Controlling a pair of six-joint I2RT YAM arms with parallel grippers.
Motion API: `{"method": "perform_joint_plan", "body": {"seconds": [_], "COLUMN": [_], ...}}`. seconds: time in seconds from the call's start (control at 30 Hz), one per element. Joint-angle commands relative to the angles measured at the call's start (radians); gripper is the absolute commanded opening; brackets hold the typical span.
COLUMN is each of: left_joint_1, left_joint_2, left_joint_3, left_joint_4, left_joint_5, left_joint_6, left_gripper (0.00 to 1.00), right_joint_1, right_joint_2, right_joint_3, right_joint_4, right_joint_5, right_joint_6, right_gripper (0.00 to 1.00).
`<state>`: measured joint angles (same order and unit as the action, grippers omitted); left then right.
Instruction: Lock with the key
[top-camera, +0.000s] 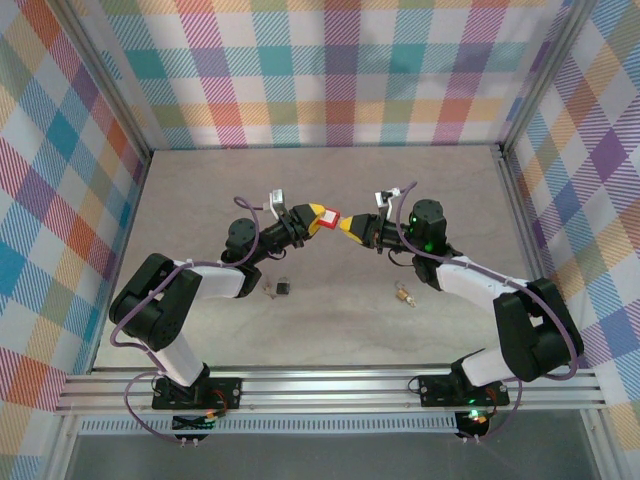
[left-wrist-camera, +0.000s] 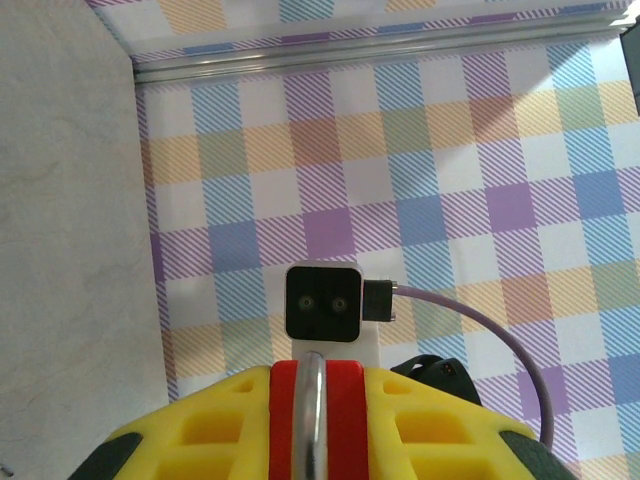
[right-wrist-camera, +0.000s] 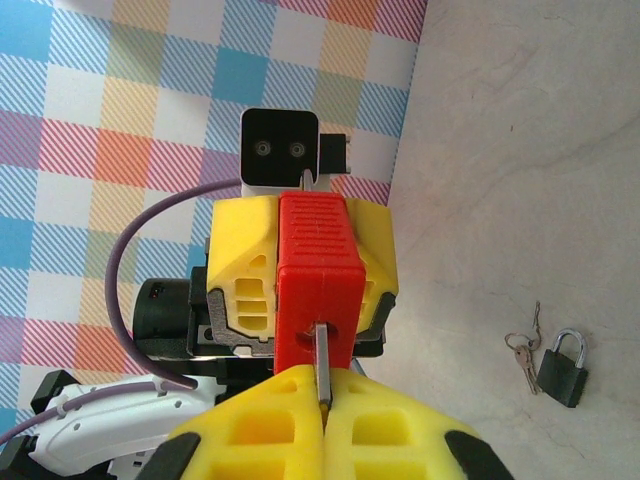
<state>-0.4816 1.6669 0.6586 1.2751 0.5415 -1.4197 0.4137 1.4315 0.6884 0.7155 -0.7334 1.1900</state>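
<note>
red padlock (right-wrist-camera: 318, 270) gripped in left fingers (right-wrist-camera: 240, 270), right fingers (right-wrist-camera: 260, 430) clenched on the key (right-wrist-camera: 321, 365) in it.

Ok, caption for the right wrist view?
Right end effector holds a key in the red padlock gripped by the left end effector; a dark padlock with keys lies on the table.

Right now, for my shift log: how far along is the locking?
Done: the left gripper clamps the red lock, and the right gripper pinches the key. In hand: the key's tip is in the lock; how deep, I can't tell. To do: turn it; whether the lock is already shut, I can't tell.
</note>
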Motion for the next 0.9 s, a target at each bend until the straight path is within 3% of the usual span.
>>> {"method": "perform_joint_plan", "body": {"seconds": [0.0, 0.87], "left_joint_1": [0.022, 0.067], "left_joint_2": [-0.046, -0.085], "left_joint_3": [-0.001, -0.013], "left_joint_4": [0.070, 0.073], "left_joint_5": [-0.017, -0.040], "left_joint_6": [0.003, 0.002], "left_gripper": [0.00, 0.00], "right_joint_1": [0.005, 0.005], "right_joint_2": [0.005, -0.022], "right_joint_3": [-0.035, -0.162], "right_joint_4": [0.007, 0.042], "right_joint_5": [0.012, 0.005], "right_joint_6": [-0.024, -0.046], "right_gripper": [0.00, 0.00]}}
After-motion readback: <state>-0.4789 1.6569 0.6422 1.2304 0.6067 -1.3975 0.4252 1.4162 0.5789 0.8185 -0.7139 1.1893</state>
